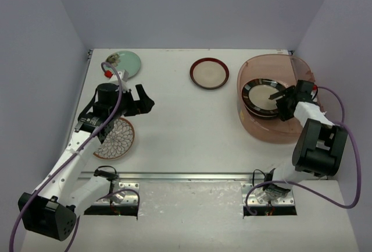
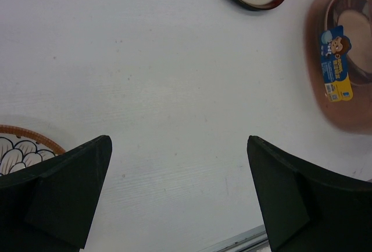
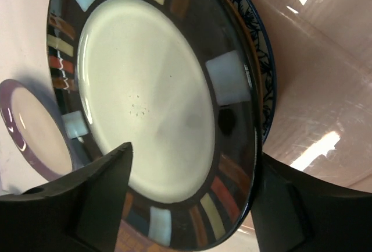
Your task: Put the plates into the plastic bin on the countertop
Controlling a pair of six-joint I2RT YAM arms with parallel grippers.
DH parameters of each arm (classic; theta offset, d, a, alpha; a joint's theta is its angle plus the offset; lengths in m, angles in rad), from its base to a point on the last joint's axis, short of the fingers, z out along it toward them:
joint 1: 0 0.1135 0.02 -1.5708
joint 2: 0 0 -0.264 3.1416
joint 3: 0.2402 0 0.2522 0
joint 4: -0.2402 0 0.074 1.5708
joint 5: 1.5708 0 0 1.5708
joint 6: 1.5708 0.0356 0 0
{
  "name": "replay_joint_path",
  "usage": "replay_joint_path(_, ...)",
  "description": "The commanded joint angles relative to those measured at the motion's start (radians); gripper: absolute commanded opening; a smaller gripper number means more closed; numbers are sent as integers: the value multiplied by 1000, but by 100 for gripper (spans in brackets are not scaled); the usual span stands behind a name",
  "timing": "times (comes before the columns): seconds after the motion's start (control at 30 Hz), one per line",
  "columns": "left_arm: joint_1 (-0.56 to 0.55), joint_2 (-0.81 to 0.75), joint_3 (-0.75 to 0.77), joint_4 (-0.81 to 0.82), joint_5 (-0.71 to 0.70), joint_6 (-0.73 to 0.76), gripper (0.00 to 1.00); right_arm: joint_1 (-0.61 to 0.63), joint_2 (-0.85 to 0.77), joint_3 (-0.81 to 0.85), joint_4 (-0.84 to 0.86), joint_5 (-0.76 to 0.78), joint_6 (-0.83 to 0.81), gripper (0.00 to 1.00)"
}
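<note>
At 8 o'clock on the white desk (image 1: 186,141), nearest the arms, the brown-and-white petal plate (image 1: 114,138) lies flat. Just beyond it, at 9 o'clock, the left hand (image 1: 148,102) hovers with its fingers spread full wide and nothing between them.

At 3 o'clock sits the pinkish plastic bin (image 1: 290,66). In it a black-rimmed plate (image 1: 260,96) lies on top of a blue-patterned plate (image 3: 264,71). The right hand (image 3: 192,153) is down in the bin. Its fingers are parted to either side of the black-rimmed plate's near edge and are not pinching it.

Farther off, a maroon-rimmed plate (image 1: 209,73) rests at 12 o'clock and a mint green plate (image 1: 125,61) at 11 o'clock, both on the bare desk.
</note>
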Motion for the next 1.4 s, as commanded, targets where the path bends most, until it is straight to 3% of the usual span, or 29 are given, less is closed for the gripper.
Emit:
replay_joint_path(0.0, 3, 8, 20, 30, 8, 5, 100, 19, 19, 55, -7, -12, -33, 78)
replay_joint_path(0.13, 3, 17, 22, 28, 13, 2, 100, 42, 53, 112, -77, 16, -73, 87)
replay_joint_path(0.2, 3, 25, 25, 25, 20, 2, 100, 50, 84, 151, -100, 16, -113, 99)
replay_joint_path(0.3, 3, 41, 34, 17, 34, 3, 100, 58, 100, 221, -235, 84, -150, 99)
replay_joint_path(0.47, 3, 70, 53, -5, 7, -17, 100, 61, -32, 163, -232, 156, -177, 99)
replay_joint_path(0.73, 3, 145, 105, -39, -36, -64, 100, 63, -54, 262, -396, 79, -334, 99)
replay_joint_path(0.83, 3, 167, 131, -31, -128, -175, 100, 80, -221, 185, -322, -69, -358, 99)
replay_joint_path(0.9, 7, 210, 174, -42, -200, -251, 100, 120, -330, 156, -264, -83, -362, 99)
replay_joint_path(1.07, 61, 341, 342, -94, -271, -333, 100, 212, -496, 338, -415, -19, -451, 99)
replay_joint_path(1.13, 165, 375, 370, -75, -218, -405, 100, 239, -534, 357, -453, -27, -469, 99)
replay_joint_path(1.2, 242, 414, 368, -19, -163, -458, 100, 256, -601, 312, -417, -160, -454, 99)
replay_joint_path(1.37, 401, 545, 438, 14, -79, -487, 100, 256, -784, 12, 54, -657, -221, 99)
